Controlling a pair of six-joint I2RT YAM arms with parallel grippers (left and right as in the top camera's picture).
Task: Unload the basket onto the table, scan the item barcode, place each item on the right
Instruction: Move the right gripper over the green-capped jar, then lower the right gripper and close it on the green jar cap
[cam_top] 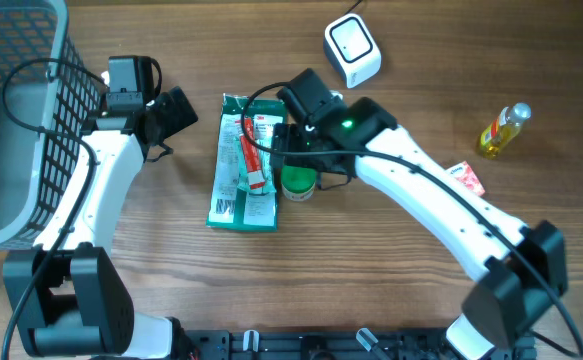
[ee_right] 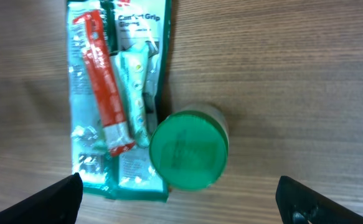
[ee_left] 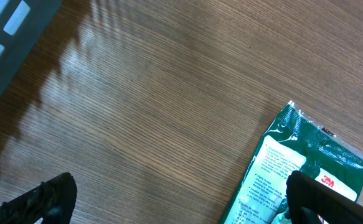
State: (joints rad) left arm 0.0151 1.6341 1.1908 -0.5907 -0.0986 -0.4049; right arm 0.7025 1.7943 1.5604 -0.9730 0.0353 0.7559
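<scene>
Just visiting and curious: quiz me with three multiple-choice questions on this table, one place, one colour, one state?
1. Relative to the green packet, the green-lidded jar stands: A on top; B beside it; C far away.
2. The small bottle is: A blue; B yellow; C black.
3. The right gripper is: A open; B shut on the jar; C shut on the bottle.
1 B, it sits on wood at the packet's edge. 2 B, yellow liquid. 3 A, fingers wide apart.
</scene>
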